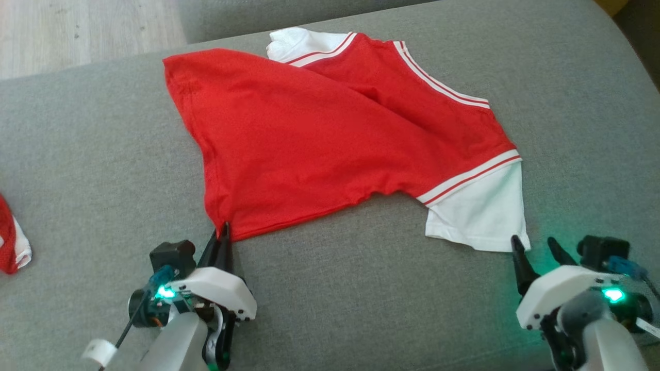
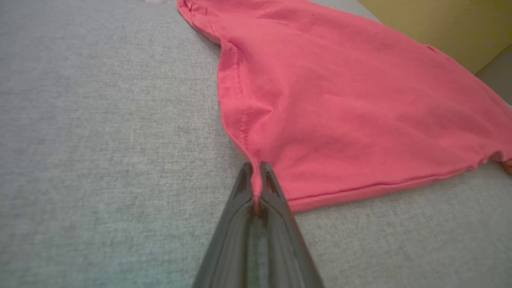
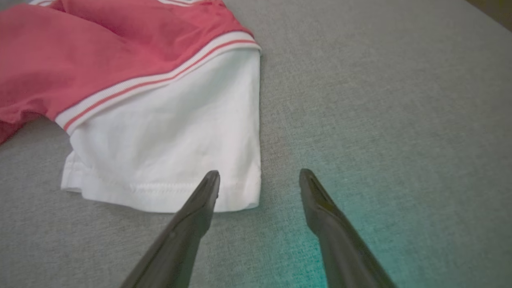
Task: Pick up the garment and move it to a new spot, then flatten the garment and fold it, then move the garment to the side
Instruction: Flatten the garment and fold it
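Garment (image 1: 319, 134): a red shirt with white sleeves and red-and-white striped trim. It is laid rumpled on a grey cushion (image 1: 361, 299), the red body lapped over itself along a diagonal crease. One white sleeve (image 1: 479, 216) is spread flat at the near right. The other is partly covered by red cloth at the far side.

Left gripper (image 1: 223, 233): the fingers are pressed together on the near left corner of the red hem. In the left wrist view the cloth is seen pinched between the two tips, with a small ridge drawn up to them. The rest of the hem is left lying on the cushion.

Right gripper (image 1: 533, 247): the fingers are spread and nothing is held. It is placed at the near corner of the white sleeve. In the right wrist view one fingertip is seen over the sleeve's stitched edge and the other over bare cushion. Contact with the cloth cannot be told. A green glow is cast on the cushion beside it.

A second piece of red-and-white cloth (image 1: 11, 239) is noted at the left edge of the head view, well apart from the garment. Pale wooden floor (image 1: 77, 31) is seen beyond the cushion.
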Motion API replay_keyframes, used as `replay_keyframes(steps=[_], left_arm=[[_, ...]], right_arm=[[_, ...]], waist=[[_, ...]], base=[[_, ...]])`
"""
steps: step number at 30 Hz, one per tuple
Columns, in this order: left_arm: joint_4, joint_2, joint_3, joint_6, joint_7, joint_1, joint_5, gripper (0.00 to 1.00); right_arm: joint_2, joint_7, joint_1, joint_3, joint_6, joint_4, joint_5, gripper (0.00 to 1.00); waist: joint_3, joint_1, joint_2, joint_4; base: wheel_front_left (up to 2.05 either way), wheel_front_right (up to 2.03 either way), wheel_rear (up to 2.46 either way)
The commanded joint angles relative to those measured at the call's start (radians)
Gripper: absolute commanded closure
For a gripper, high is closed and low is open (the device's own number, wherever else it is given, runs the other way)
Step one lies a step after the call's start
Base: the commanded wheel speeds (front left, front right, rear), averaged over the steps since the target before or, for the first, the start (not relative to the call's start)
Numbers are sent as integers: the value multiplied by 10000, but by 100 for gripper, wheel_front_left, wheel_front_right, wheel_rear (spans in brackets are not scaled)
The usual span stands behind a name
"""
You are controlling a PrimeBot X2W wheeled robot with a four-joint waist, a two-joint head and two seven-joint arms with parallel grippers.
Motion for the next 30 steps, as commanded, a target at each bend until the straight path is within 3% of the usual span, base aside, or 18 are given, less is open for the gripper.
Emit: replay_keyframes(steps=[1,6,7,8,13,17,25,30], left_arm=[[-223,194,390,-76,-140,20,-95,100],[-278,167,269,-261,-222,51,-147,100],[-279,157,240,-291,-219,53,-158,100],[-279,148,220,-307,-218,53,-170,100],[-378,163,235,-362,-355,50,-233,100],[-846,170,462,-597,-781,136,-519,100],[-3715,114,1327,-1331,-1025,578,-2007,100],[-6690,487,1864,-1290,-106,896,-3048,100]], right_arm=[[-54,-67,-568,235,67,132,-147,0],[-54,96,-1130,690,67,1397,-381,0],[-54,260,-1198,796,67,1654,-399,37],[-53,395,-1256,911,67,1838,-419,98],[-53,342,-1344,1128,67,1950,-300,100],[-53,-250,-1234,772,67,1052,145,100],[-53,79,-789,98,67,-2679,443,100],[-53,837,-526,-191,67,-5306,491,100]], waist=[[45,-1,0,35],[108,-1,0,93],[104,-1,0,111],[101,-1,0,129],[87,-1,0,163],[-16,-1,0,146],[-422,-1,0,12],[-678,-1,0,14]], base=[[0,0,0],[0,0,0],[0,0,0],[0,0,0],[0,0,0],[0,0,0],[0,0,0],[0,0,0]])
